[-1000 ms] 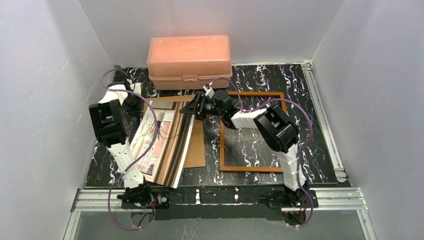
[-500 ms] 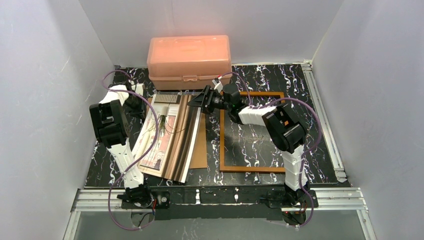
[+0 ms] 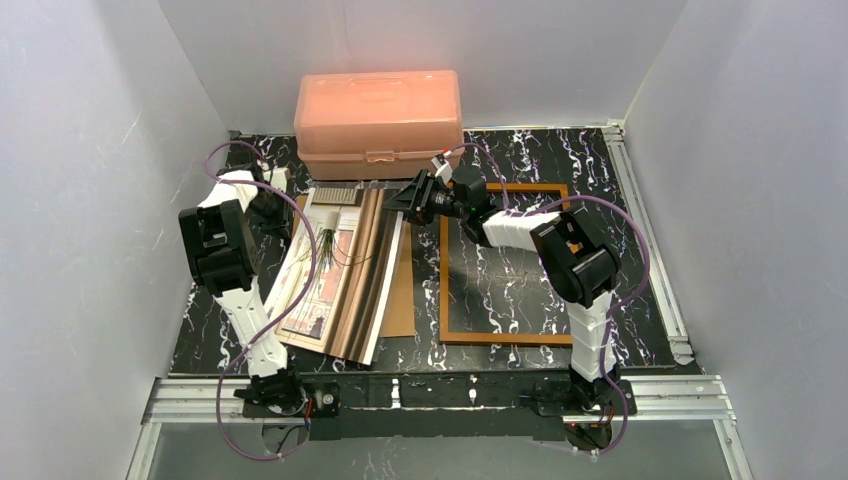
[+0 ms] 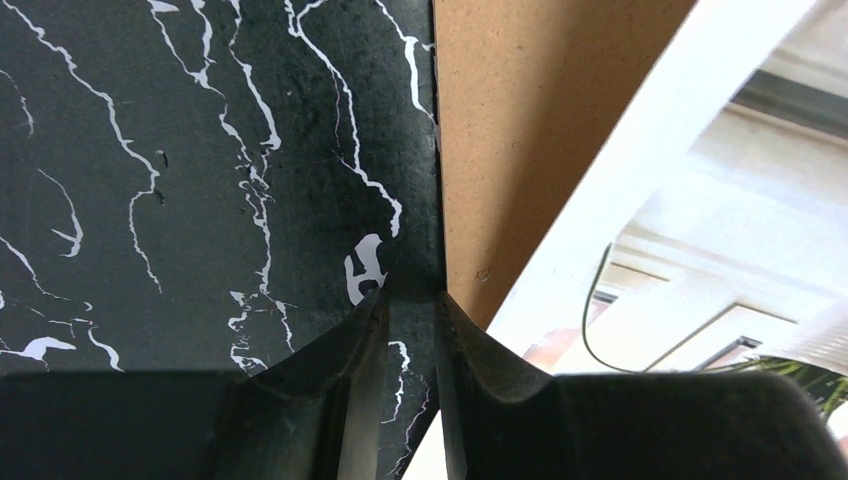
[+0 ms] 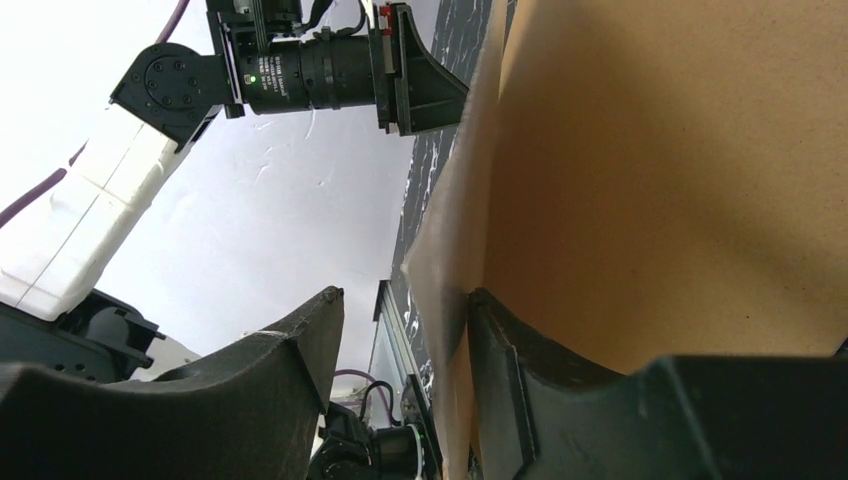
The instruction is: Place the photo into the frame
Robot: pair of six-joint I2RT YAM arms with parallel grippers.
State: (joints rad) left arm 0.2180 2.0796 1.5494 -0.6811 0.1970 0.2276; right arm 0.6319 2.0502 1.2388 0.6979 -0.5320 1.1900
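Black marbled table [image 3: 620,200] carries the photo [image 3: 335,265], curled on a brown board [image 3: 400,300] left of the frame [image 3: 500,338]. Right gripper [image 5: 405,300] stands spread astride the photo's far edge; left gripper [image 4: 412,290] is nearly closed, not holding the photo. Photo judged light, floppy, slick: grip margins only.

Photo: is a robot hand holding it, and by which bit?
The left gripper is not holding the photo. The right gripper is open, gripping nothing yet.
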